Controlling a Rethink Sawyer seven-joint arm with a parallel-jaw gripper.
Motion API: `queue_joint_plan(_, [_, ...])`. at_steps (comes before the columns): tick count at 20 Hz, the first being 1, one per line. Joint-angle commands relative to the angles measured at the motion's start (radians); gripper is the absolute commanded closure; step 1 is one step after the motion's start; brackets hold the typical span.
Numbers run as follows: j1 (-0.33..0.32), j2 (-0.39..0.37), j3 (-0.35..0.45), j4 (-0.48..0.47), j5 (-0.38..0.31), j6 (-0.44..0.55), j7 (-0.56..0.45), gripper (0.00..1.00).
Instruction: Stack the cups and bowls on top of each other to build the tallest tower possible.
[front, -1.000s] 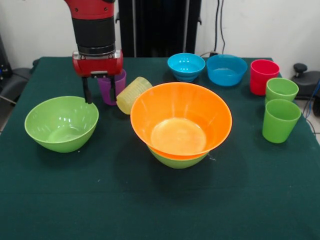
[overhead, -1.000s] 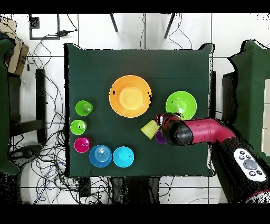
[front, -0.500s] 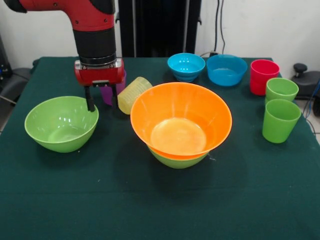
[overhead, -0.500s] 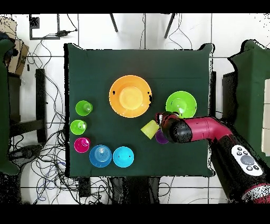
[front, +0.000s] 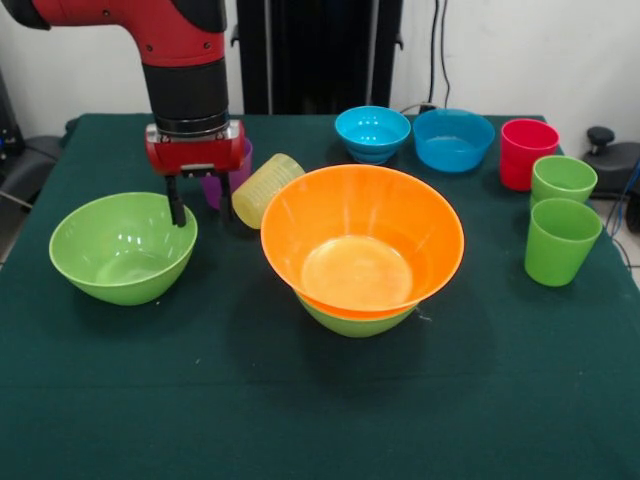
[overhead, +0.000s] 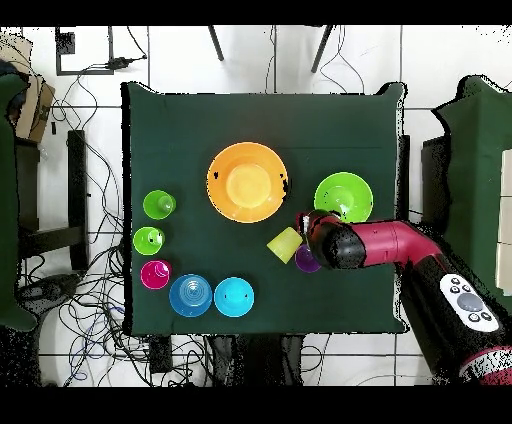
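At table centre I see the large orange bowl (front: 362, 245) seated in a lime green bowl (front: 355, 318), of which only the lower part shows beneath it. That two-piece nest is all of the tower that stands so far; nothing rests inside the orange bowl.

Status of remaining parts:
1. The second lime green bowl (front: 123, 246) sits alone, well apart from the nest.
2. The two blue bowls (front: 372, 133) stand side by side at the back edge of the green table cloth (front: 300, 420).
3. The red cup (front: 526, 153) and the two light green cups (front: 560, 240) stand upright in a cluster just beside the blue bowls.
4. The ribbed pale yellow cup (front: 265, 188) lies tipped on its side, just beside the orange bowl's rim.
5. The purple cup (front: 222, 185) stands behind the gripper, largely hidden by it.

The gripper (front: 200, 199) hangs between the loose lime green bowl and the yellow cup, its fingers spread fully and holding nothing. One finger hangs over that bowl's far rim; I cannot tell whether it touches.

I judge the task to be at an early stage: two pieces placed, eight left. The tipped yellow cup will probably need righting before it can be stacked.
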Motion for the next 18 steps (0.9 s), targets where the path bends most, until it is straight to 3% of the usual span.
queue_joint_plan(1, [0.019,0.040,-0.020,-0.085,-0.057,-0.025,-0.026,0.00])
queue_joint_plan(11, [0.072,0.104,-0.075,-0.114,-0.085,-0.089,0.043,0.00])
queue_joint_plan(18, [0.065,0.149,-0.078,-0.154,-0.074,-0.097,0.003,0.00])
